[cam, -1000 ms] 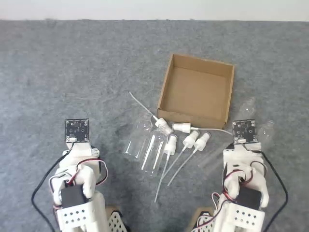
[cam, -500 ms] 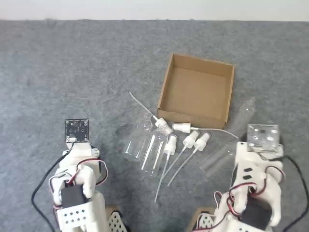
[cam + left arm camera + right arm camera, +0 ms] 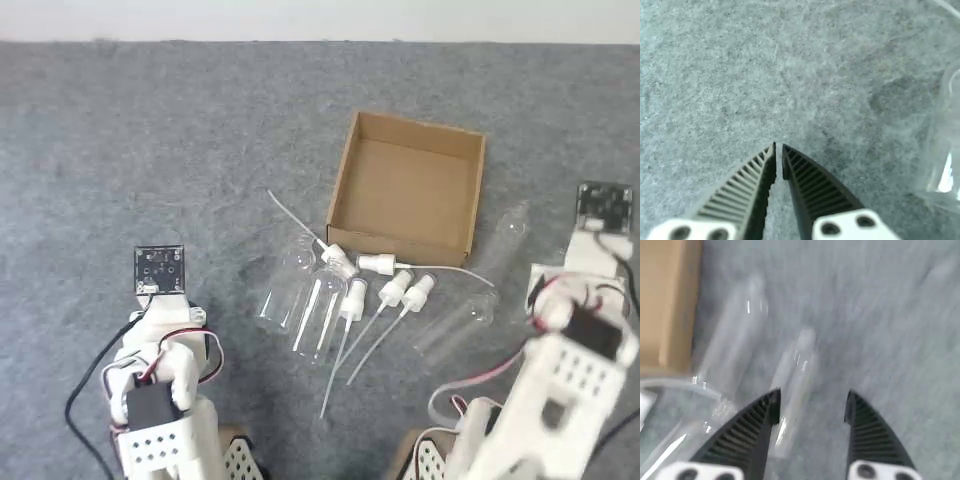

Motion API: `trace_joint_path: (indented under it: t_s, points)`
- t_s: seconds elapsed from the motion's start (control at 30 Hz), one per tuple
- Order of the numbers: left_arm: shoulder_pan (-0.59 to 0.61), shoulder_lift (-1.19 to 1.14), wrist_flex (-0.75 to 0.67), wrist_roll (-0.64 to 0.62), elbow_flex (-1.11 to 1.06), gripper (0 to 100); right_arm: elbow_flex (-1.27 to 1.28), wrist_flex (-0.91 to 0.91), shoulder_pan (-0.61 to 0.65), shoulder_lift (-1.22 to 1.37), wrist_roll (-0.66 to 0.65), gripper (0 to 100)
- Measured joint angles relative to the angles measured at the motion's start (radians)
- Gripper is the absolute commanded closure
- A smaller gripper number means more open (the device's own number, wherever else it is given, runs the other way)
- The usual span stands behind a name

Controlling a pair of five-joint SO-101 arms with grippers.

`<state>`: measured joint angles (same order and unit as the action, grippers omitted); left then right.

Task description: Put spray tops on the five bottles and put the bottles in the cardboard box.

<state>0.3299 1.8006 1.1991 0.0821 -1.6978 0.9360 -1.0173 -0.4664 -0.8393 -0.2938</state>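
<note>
We are seeing the right gripper (image 3: pixel 812 400) holding its fingers spread above a clear bottle (image 3: pixel 794 365) lying near the cardboard box (image 3: pixel 405 195), arm extended forward. The left gripper (image 3: pixel 778 146) is pressing its fingers together over carpet (image 3: pixel 715 75), arm folded back.

White printed shells on left arm (image 3: pixel 160 372) and right arm (image 3: pixel 575 365), black servo blocks, red, black and white cables, perforated base plates, dark square wrist boards, black ribbed left claw (image 3: pixel 779 146) and right claw (image 3: pixel 813 393) on white screw-holed mounts.
</note>
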Motion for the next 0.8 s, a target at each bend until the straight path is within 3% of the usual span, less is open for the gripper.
trace_joint_path:
  t_s: [0.13, 0.33, 0.6, 0.8]
  points:
    - [0.000, 0.000, 0.000, 0.000, 0.000, 99, -0.063, 0.000, 0.000, 0.216, 0.009, 70.5]
    - [0.000, 0.000, 0.000, 0.000, 0.000, 99, -0.123, 0.023, 0.011, 0.437, 0.017, 70.0]
    - [0.000, 0.000, 0.000, 0.000, 0.000, 99, -0.137, 0.118, 0.043, 0.623, 0.046, 88.4]
    - [0.000, 0.000, 0.000, 0.000, 0.000, 99, -0.140, 0.127, 0.025, 0.635, -0.011, 93.5]
